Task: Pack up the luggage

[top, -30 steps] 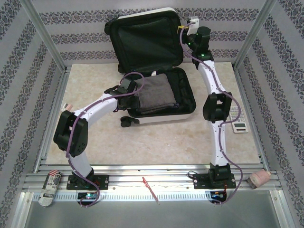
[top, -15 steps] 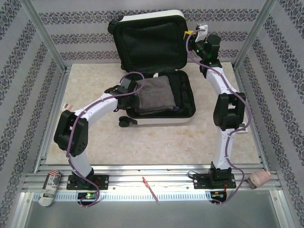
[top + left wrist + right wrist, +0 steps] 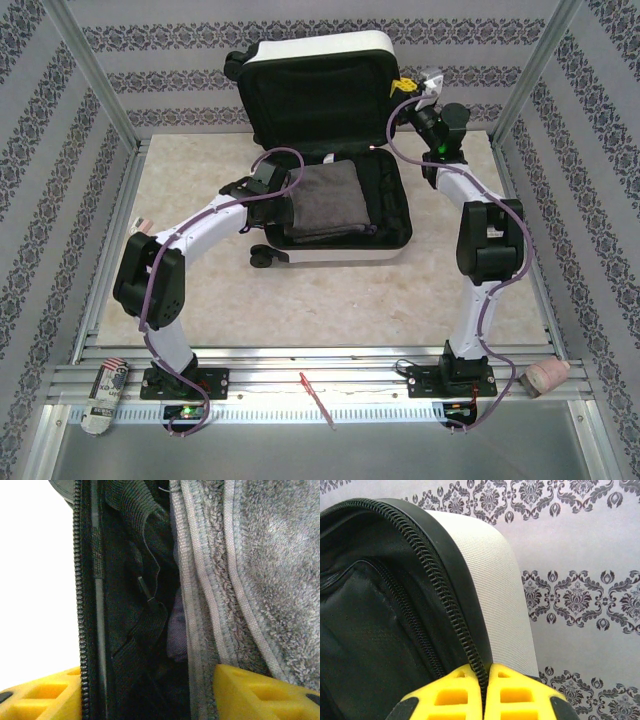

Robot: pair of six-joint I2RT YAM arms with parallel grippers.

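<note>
The suitcase shell is grained matt white plastic, its lining black cloth. The towel is rough grey terry.

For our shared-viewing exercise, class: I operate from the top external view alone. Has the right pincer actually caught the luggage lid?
Observer: Yes. The right wrist view shows the right pincer shut on the zipper rim of the luggage lid.
Operator: And the other arm?
Observer: The left wrist view shows the left pincer open, its fingers straddling the base's zipper rim and the folded edge of the grey towel.
</note>
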